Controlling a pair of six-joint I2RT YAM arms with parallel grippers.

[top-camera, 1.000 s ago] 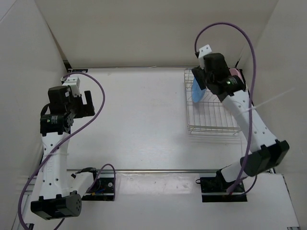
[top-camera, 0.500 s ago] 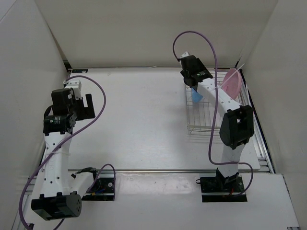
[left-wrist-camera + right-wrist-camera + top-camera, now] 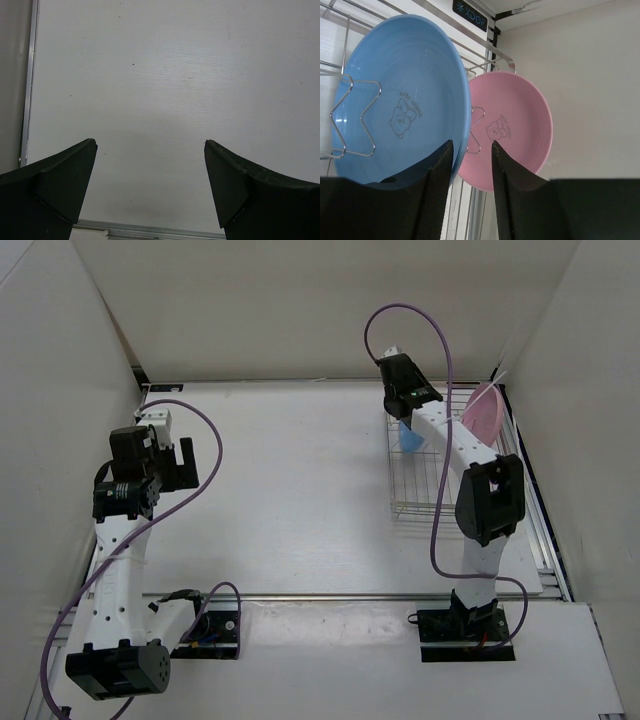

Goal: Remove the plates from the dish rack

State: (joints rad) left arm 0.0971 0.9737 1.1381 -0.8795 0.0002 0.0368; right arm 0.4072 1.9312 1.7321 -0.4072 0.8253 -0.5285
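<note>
Two plates stand on edge in the silver wire dish rack (image 3: 432, 492) at the far right of the table. The light blue plate (image 3: 395, 100) sits in front and the pink plate (image 3: 520, 125) behind it, each with a small bear print. From above, the blue plate (image 3: 410, 441) shows under my right wrist and the pink plate (image 3: 483, 410) leans near the right wall. My right gripper (image 3: 472, 142) straddles the blue plate's rim, one finger on its face and the other behind with a gap, now closing. My left gripper (image 3: 150, 141) hangs wide open and empty over bare table.
White walls close in the table at the back and on both sides; the rack stands near the right wall. A purple cable loops above each arm. My left arm (image 3: 130, 490) stands at the far left, well away from the rack. Rack wire loops (image 3: 352, 117) cross the blue plate's face.
My right arm has swung round and now reaches the rack's far left end. Its jaws have narrowed around the blue plate's rim. My left arm has barely moved.
</note>
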